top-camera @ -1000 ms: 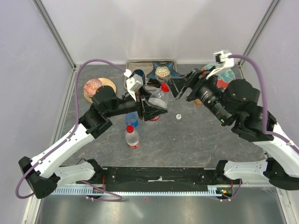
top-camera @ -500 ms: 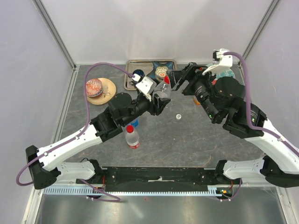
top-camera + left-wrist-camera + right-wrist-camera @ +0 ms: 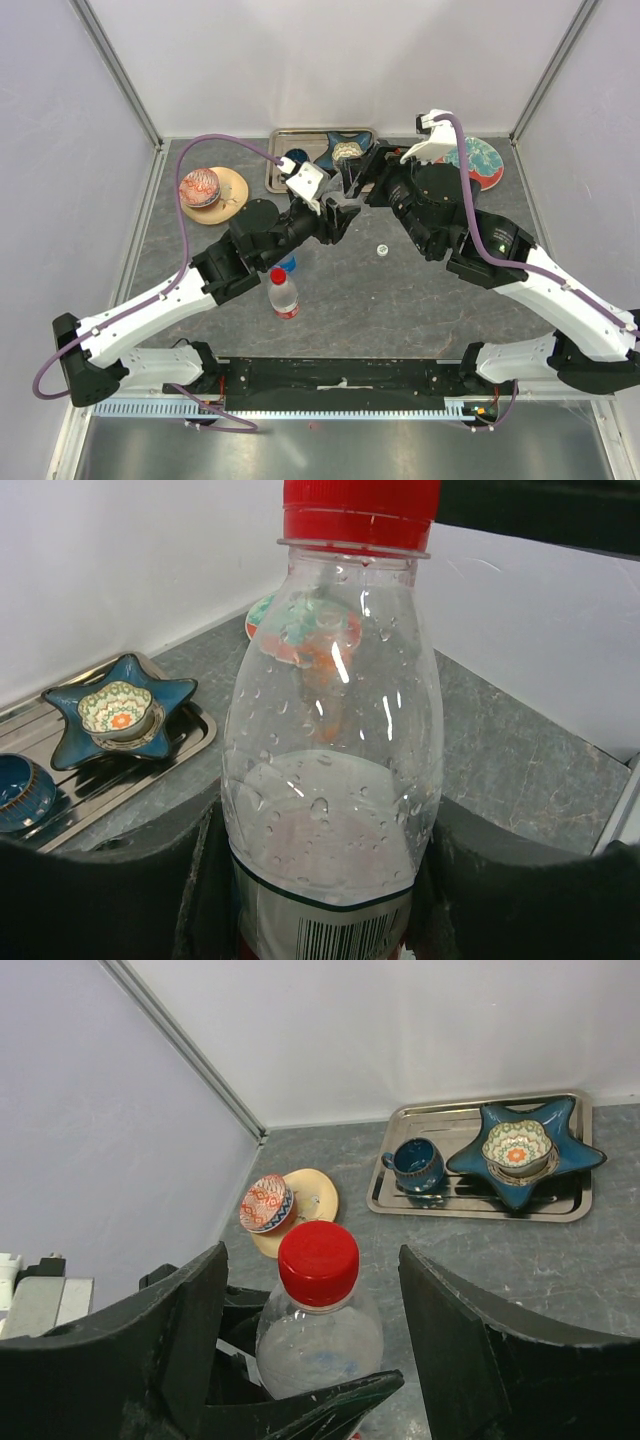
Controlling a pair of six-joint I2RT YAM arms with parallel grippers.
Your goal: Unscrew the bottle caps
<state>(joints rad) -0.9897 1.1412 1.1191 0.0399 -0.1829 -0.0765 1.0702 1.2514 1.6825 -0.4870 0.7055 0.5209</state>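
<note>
Above the far middle of the table (image 3: 430, 300), held off the surface: clear bottle (image 3: 330, 730), with the left gripper (image 3: 338, 212) clamped round its lower body. Red cap (image 3: 318, 1260) on and apparently screwed down; right gripper (image 3: 312, 1258) spread wide, a finger on each side of it, no contact. Bottle wall beaded with droplets, barcode label at its base. Progress, as judged: white cap (image 3: 381, 249) lies loose, so one is off; second bottle (image 3: 284, 298) stands capped; most remains
</note>
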